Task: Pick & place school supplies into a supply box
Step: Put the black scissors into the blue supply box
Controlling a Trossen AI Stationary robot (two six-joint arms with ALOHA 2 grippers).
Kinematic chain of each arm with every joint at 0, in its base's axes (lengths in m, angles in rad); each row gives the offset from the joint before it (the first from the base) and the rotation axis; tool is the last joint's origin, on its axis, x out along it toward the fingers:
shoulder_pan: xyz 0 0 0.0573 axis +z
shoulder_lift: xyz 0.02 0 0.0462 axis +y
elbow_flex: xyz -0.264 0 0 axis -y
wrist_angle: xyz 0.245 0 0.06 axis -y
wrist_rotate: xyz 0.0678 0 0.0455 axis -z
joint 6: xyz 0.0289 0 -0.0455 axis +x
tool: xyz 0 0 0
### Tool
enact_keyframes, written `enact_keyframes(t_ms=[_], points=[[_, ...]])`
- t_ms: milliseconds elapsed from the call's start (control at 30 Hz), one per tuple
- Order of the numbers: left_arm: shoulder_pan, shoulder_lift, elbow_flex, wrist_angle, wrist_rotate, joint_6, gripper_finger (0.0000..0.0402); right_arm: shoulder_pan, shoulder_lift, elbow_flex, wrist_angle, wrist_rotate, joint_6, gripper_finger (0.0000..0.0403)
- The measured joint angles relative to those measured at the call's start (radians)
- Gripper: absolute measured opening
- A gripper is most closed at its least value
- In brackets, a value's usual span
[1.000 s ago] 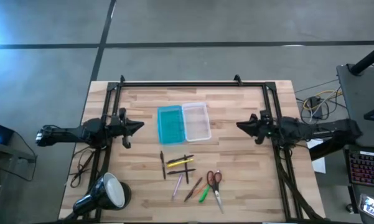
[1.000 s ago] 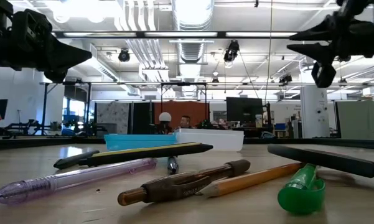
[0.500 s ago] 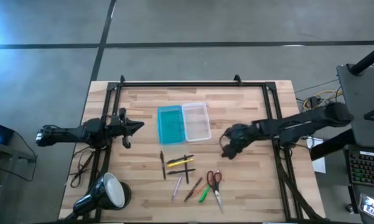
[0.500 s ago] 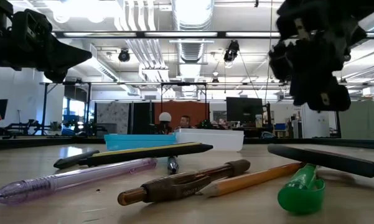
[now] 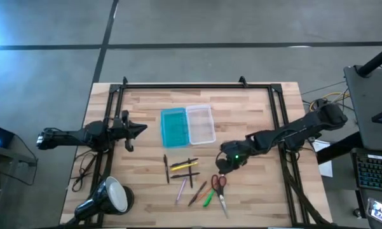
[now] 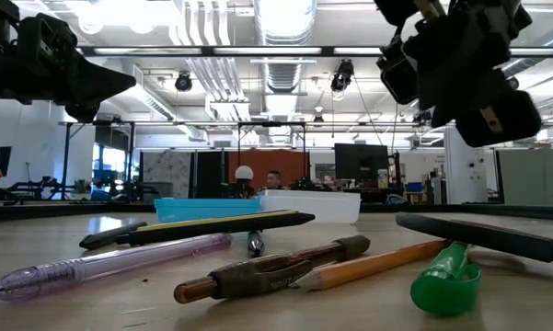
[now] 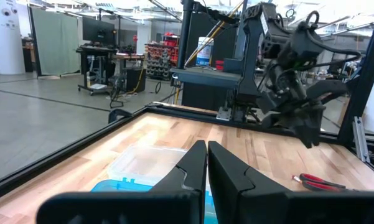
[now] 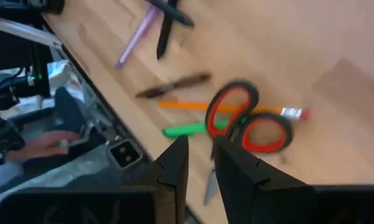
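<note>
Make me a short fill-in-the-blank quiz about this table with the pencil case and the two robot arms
The right gripper hovers just above the red-handled ____.
The supply box lies open, its turquoise half beside a ____ half.
The left gripper, at the table's left side, is ____.
The marker next to the scissors is ____.

Missing words: scissors; clear; shut; green

No text, label, brand, number or sign can be read in any view; printing on the brown pen (image 6: 276,268) near the counter's front edge is too blurred to read
</note>
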Motion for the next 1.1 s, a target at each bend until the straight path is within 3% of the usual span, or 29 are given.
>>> enact_keyframes(t_ms=[133,367,700,800,1000,1100], points=[[0.0,0.0,0.0,0.0,0.0,0.0,0.0,0.059,0.013,0.01,-0.001,0.07,0.02,0.0068],[0.0,0.004,0.0,0.0,0.0,0.0,0.0,0.155,0.03,0.013,0.001,0.334,0.142,0.0077],[0.001,0.008,0.0,0.0,0.0,0.0,0.0,0.233,0.22,0.108,-0.014,0.406,0.327,0.0175],[0.001,0.008,0.0,0.0,0.0,0.0,0.0,0.239,0.313,0.216,-0.147,0.414,0.361,0.0192],[0.0,0.008,0.0,0.0,0.0,0.0,0.0,0.254,0.467,0.504,-0.61,0.456,0.363,0.0195],[0.0,0.008,0.0,0.0,0.0,0.0,0.0,0.256,0.515,0.612,-0.699,0.47,0.348,0.0196]])
